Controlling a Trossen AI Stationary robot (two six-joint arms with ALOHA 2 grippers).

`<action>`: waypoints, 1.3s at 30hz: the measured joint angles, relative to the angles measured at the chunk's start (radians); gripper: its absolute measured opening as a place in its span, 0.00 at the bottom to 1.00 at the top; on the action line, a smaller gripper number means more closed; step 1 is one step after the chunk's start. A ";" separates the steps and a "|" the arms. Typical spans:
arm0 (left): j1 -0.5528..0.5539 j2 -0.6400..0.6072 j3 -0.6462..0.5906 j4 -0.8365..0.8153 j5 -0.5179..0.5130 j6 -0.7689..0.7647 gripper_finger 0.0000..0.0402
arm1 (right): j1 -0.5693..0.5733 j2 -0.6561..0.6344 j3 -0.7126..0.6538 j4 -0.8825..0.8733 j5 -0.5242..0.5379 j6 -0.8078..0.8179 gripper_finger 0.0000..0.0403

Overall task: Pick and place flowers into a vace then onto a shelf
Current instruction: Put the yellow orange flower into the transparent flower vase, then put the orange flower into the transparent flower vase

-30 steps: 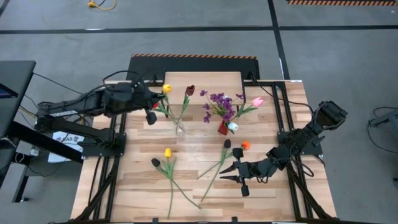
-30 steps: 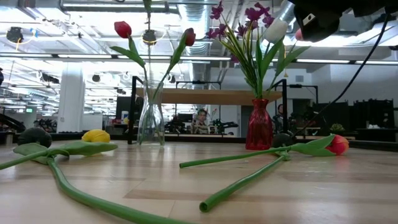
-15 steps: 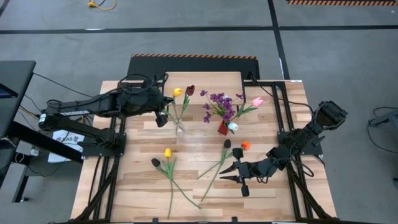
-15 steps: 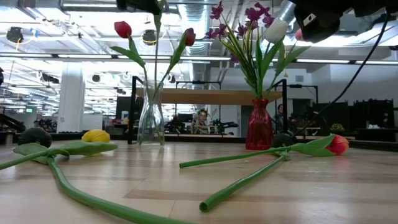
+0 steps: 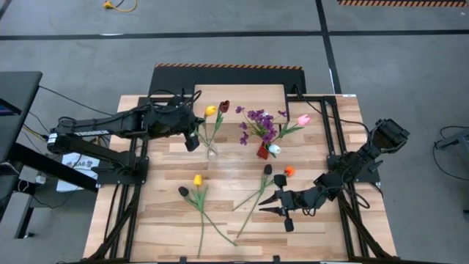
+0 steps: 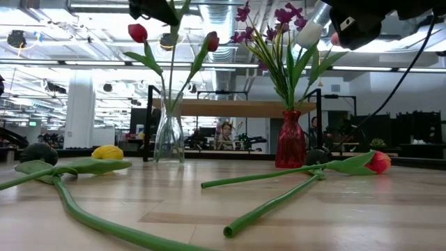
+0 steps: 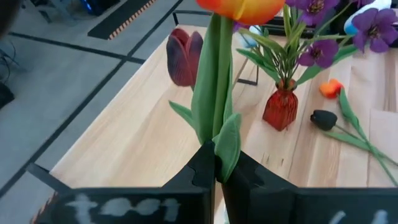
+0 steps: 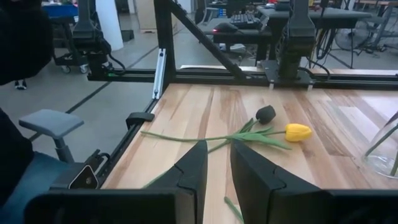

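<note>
Wood table (image 5: 168, 227) filling frame centre: left gripper (image 7: 216, 177) pinching a yellow-orange tulip (image 5: 209, 110) stem above the clear vase (image 5: 212, 152), upper centre. Right gripper (image 5: 276, 206) hovering lower right, fingers slightly parted, holding nothing.

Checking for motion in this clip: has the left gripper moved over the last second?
Yes. In the high view the left gripper, shut on the yellow-orange tulip, has travelled rightward toward the clear vase.

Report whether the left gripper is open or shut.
Shut: the left gripper has its fingers pressed on the stem of a yellow tulip, above the clear vase.
</note>
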 joint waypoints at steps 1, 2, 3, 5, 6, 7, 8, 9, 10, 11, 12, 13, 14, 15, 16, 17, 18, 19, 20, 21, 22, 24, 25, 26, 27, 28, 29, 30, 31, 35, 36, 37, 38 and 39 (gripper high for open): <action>0.000 0.000 0.000 -0.007 0.000 -0.004 0.00 | 0.000 0.000 0.000 0.000 0.000 0.000 0.16; 0.000 0.000 0.000 -0.014 0.000 -0.005 0.00 | 0.000 0.000 0.000 0.000 0.000 0.001 0.16; 0.000 0.000 0.000 -0.020 0.000 -0.007 0.00 | 0.000 0.000 0.000 0.000 0.000 0.004 0.16; 0.000 0.000 0.000 -0.035 0.000 -0.021 0.02 | 0.000 0.000 0.000 0.000 0.000 0.009 0.16; 0.000 0.000 0.000 -0.047 0.000 -0.031 0.04 | 0.000 0.000 0.000 0.000 0.000 0.009 0.16; 0.000 0.000 0.000 -0.056 0.000 -0.039 0.06 | 0.000 0.000 0.000 0.000 0.000 0.009 0.16; 0.000 0.000 0.000 -0.062 0.000 -0.044 0.09 | 0.000 0.000 0.000 0.000 0.000 0.012 0.16; 0.000 0.000 0.000 -0.070 0.000 -0.051 0.12 | 0.000 0.000 0.000 0.000 0.000 0.016 0.16; 0.000 0.000 0.000 -0.077 0.001 -0.054 0.15 | 0.000 0.000 0.000 0.000 0.000 0.017 0.16; 0.000 0.000 0.000 -0.083 0.002 -0.059 0.18 | 0.000 0.000 0.000 0.000 0.000 0.017 0.16; 0.000 0.000 0.000 -0.089 0.004 -0.063 0.22 | 0.000 0.000 0.000 0.000 0.000 0.017 0.16; 0.000 0.000 0.000 -0.092 0.009 -0.067 0.25 | 0.000 0.000 0.000 0.000 0.000 0.017 0.16; 0.000 0.000 0.000 -0.093 0.014 -0.073 0.29 | 0.000 0.000 0.000 0.000 0.000 0.017 0.16; 0.000 0.000 0.000 -0.094 0.025 -0.078 0.32 | 0.000 0.000 0.000 0.000 0.000 0.017 0.16; 0.000 0.000 0.000 -0.094 0.039 -0.083 0.36 | 0.000 0.000 0.000 -0.001 0.000 0.017 0.16; 0.000 0.000 0.000 -0.094 0.052 -0.088 0.39 | 0.000 0.000 0.000 -0.001 0.000 0.018 0.16; 0.000 0.000 0.000 -0.094 0.071 -0.092 0.42 | 0.000 0.000 0.000 -0.001 0.000 0.019 0.16; 0.000 0.000 0.000 -0.094 0.089 -0.095 0.45 | 0.000 0.000 0.000 -0.003 0.000 0.024 0.16; 0.000 0.000 0.000 -0.095 0.110 -0.100 0.47 | 0.000 0.000 0.001 -0.011 0.000 0.035 0.16; 0.000 0.000 0.000 -0.095 0.134 -0.103 0.49 | 0.000 0.000 0.001 -0.021 0.001 0.047 0.16; 0.000 -0.002 0.000 -0.096 0.160 -0.106 0.51 | 0.000 0.000 0.001 -0.032 0.001 0.061 0.16; 0.000 -0.009 0.007 -0.115 0.206 -0.136 0.53 | 0.000 0.000 0.001 -0.050 0.001 0.084 0.16; -0.001 -0.013 0.013 -0.116 0.222 -0.163 0.54 | 0.000 0.000 0.001 -0.061 0.001 0.096 0.16; -0.001 -0.018 0.018 -0.114 0.234 -0.186 0.55 | 0.000 0.000 0.001 -0.070 0.001 0.108 0.16; -0.005 -0.025 0.021 -0.117 0.244 -0.202 0.55 | 0.000 0.000 0.001 -0.073 0.001 0.120 0.16; -0.012 -0.033 0.028 -0.119 0.249 -0.215 0.55 | 0.000 0.000 0.001 -0.074 0.001 0.130 0.16; -0.020 -0.040 0.036 -0.114 0.251 -0.222 0.55 | 0.000 0.000 0.001 -0.079 0.000 0.145 0.16; -0.031 -0.050 0.043 -0.110 0.249 -0.224 0.55 | 0.003 0.000 0.001 -0.088 0.001 0.159 0.16; -0.043 -0.058 0.050 -0.109 0.248 -0.224 0.55 | 0.006 0.000 0.001 -0.094 0.000 0.173 0.16; -0.101 -0.091 0.067 -0.081 0.246 -0.224 0.55 | 0.029 0.000 0.001 -0.161 0.000 0.241 0.16; -0.115 -0.100 0.069 -0.065 0.246 -0.223 0.55 | 0.036 0.000 0.001 -0.181 0.001 0.263 0.16; -0.132 -0.108 0.069 -0.044 0.246 -0.222 0.55 | 0.043 0.000 0.001 -0.203 0.001 0.284 0.16; -0.148 -0.115 0.069 -0.030 0.245 -0.221 0.55 | 0.048 0.000 0.001 -0.226 0.001 0.304 0.16; -0.164 -0.120 0.069 -0.021 0.246 -0.221 0.55 | 0.052 0.000 0.001 -0.252 0.001 0.325 0.16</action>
